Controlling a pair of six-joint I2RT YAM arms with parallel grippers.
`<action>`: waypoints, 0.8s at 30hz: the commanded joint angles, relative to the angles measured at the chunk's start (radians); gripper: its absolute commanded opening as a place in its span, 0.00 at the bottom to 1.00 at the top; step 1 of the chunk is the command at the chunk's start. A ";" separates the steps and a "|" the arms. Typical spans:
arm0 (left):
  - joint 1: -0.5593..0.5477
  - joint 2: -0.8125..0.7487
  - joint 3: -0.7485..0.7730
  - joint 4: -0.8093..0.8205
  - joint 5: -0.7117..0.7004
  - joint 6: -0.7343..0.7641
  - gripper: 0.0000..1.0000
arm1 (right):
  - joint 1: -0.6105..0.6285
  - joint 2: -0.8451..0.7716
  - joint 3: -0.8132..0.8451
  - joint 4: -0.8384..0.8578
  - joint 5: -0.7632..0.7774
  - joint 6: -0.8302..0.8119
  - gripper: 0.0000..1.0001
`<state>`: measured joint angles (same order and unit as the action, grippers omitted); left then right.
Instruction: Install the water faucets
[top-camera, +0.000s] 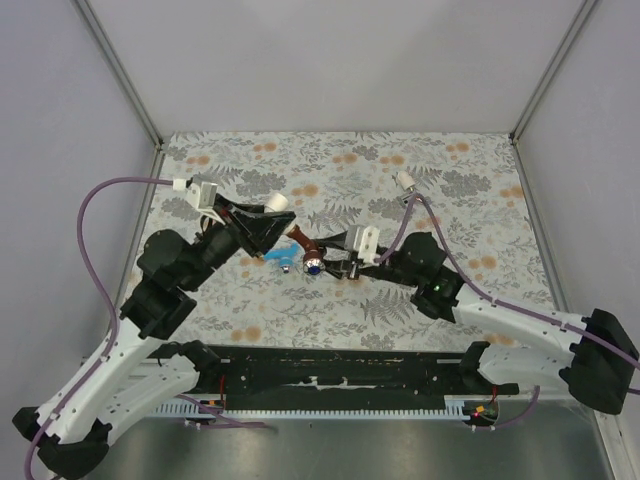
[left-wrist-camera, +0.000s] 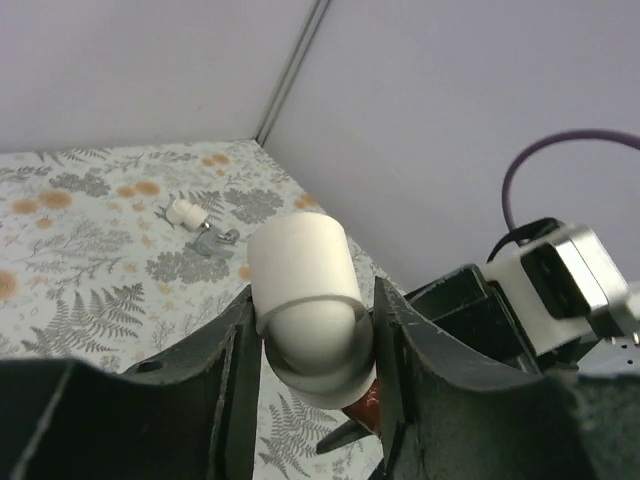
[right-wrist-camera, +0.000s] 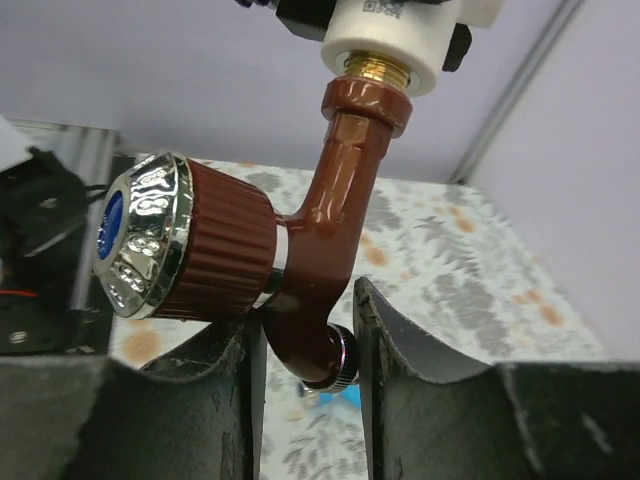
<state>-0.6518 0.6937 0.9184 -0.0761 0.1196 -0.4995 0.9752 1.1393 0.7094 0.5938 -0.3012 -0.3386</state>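
Observation:
My left gripper (top-camera: 272, 216) (left-wrist-camera: 315, 300) is shut on a white plastic elbow fitting (top-camera: 278, 203) (left-wrist-camera: 305, 300) and holds it above the table. The reddish-brown faucet (top-camera: 303, 248) (right-wrist-camera: 335, 200), with a chrome-capped round knob (right-wrist-camera: 150, 235), hangs from this fitting (right-wrist-camera: 385, 40), a little of its brass thread (right-wrist-camera: 375, 66) showing at the joint. My right gripper (top-camera: 330, 262) (right-wrist-camera: 308, 322) is shut on the faucet's lower spout. A blue faucet (top-camera: 277, 258) lies on the table beneath them. A white-silver faucet (top-camera: 405, 181) (left-wrist-camera: 195, 222) lies farther back right.
The table has a grey fern-and-flower patterned cover (top-camera: 450, 220). Plain walls stand on three sides, with metal corner posts (top-camera: 545, 70). Purple cables (top-camera: 95, 215) loop from both wrists. A black rail (top-camera: 330, 375) runs along the near edge between the arm bases.

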 joint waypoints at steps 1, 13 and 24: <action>0.006 -0.054 -0.139 0.255 0.161 0.159 0.02 | -0.185 -0.044 0.088 -0.055 -0.208 0.588 0.11; 0.004 -0.123 -0.550 1.032 0.186 0.069 0.02 | -0.412 0.194 0.048 0.406 -0.463 1.561 0.04; 0.004 -0.146 -0.367 0.433 -0.145 0.024 0.22 | -0.414 0.047 0.101 -0.152 -0.366 1.068 0.00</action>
<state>-0.6476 0.5507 0.4065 0.6918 0.1375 -0.4850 0.5613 1.2778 0.7334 0.6426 -0.7361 0.9375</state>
